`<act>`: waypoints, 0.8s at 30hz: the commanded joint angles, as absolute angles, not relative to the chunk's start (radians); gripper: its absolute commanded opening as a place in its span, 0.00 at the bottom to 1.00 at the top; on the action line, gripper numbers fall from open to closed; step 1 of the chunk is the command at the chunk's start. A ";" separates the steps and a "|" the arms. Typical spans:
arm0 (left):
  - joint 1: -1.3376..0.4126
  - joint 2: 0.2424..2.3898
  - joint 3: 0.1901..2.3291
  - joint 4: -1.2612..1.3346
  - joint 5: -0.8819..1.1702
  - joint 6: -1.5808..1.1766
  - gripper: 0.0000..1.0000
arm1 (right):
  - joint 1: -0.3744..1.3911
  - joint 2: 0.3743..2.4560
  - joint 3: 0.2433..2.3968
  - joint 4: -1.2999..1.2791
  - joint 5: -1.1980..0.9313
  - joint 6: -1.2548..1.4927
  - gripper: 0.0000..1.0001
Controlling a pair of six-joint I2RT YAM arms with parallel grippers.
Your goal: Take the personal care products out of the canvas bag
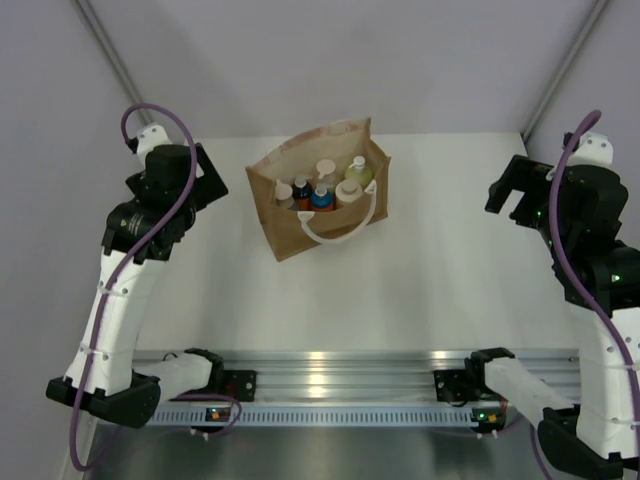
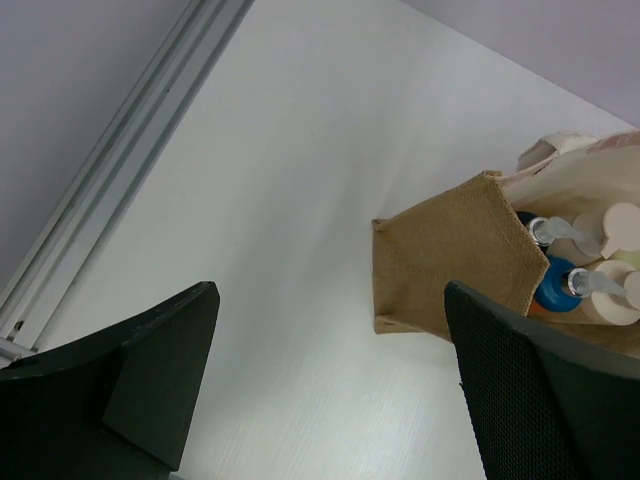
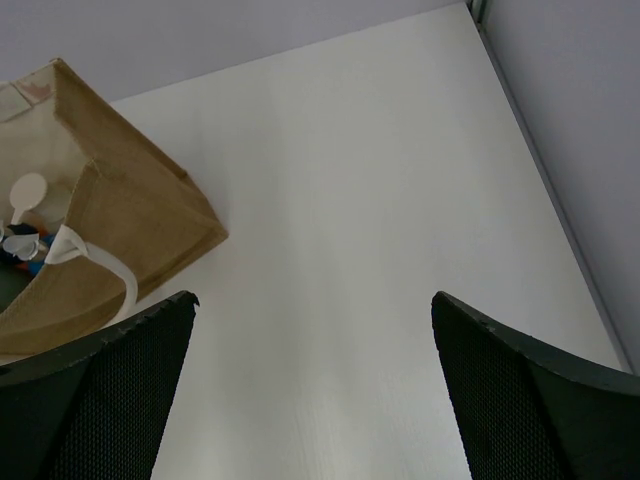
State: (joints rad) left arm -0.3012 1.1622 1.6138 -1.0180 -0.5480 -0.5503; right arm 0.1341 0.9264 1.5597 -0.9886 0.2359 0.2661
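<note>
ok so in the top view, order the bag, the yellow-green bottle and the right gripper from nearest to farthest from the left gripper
From the left gripper:
1. the bag, its left wall just to that gripper's right.
2. the yellow-green bottle, inside the bag at its far right end.
3. the right gripper, well beyond the bag on the right side.

The bottles [image 1: 322,185] stand in the canvas bag [image 1: 300,225] at the table's [image 1: 420,290] far middle.

Robot lab or test cell. Bare white table [image 1: 450,290], plain pale walls [image 1: 350,60], metal corner struts [image 1: 105,50]. Left arm [image 1: 123,290] and right arm [image 1: 610,340] bolted to an aluminium rail [image 1: 330,365] along the near edge; purple cables [image 1: 152,106] looped along both.
</note>
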 commanded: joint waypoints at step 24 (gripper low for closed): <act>-0.505 1.529 1.792 -1.169 -0.495 -0.920 0.94 | 0.123 1.015 1.556 -0.980 -0.104 0.255 0.99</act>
State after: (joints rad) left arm -0.5159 1.6199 1.8118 -1.0954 -0.3382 -0.8860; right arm 0.1341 1.0210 1.5589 -0.9878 -0.0265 0.2642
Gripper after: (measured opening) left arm 0.947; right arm 0.993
